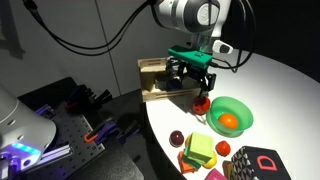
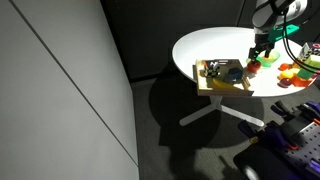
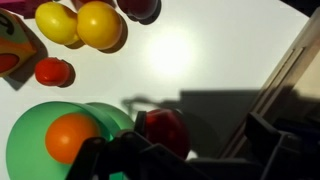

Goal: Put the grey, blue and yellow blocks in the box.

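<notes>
Wooden box [image 2: 222, 86] sat at the white surface [image 2: 215, 45] edge, long axis across frame, bluish item [image 2: 230, 71] inside. Gripper [image 1: 191, 84] hovered beside it; can't tell jaws' opening.

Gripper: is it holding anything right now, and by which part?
Nothing appears to be held. The gripper is open above the white table, with a small red object lying below it, apparently untouched.

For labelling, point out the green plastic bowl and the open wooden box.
Green plastic bowl [image 1: 242, 105]: an exterior view, on its rim.
Open wooden box [image 1: 152, 72]: an exterior view, on its wall.
</notes>
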You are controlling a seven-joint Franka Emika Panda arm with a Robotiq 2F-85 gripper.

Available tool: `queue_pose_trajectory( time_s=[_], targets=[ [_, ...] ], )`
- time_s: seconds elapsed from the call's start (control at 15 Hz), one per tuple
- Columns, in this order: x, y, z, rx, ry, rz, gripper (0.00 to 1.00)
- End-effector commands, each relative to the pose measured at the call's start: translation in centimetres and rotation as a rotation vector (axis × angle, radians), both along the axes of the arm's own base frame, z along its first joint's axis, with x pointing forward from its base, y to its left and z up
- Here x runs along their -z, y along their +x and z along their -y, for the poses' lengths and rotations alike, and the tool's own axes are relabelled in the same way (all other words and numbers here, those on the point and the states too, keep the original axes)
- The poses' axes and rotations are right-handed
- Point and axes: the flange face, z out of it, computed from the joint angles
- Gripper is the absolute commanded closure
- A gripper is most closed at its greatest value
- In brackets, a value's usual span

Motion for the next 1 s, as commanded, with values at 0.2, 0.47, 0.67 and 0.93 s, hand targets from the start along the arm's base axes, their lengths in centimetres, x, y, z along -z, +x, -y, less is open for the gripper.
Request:
queue_pose_trajectory(
  time_s=[0.2,0.47,0.67,0.93],
  targets=[
    [-1.5,-2.8,4.6,-0.074,-0.028,-0.083,0.0],
    [-1.8,-4.3,6.5,-0.129,-0.02,-0.144,0.0],
    [-2.1,-5.3,7.7,-0.163,-0.027,-0.181,0.0],
    [-2.3,-6.4,9.0,-0.206,-0.042,-0.224,0.0]
  ],
)
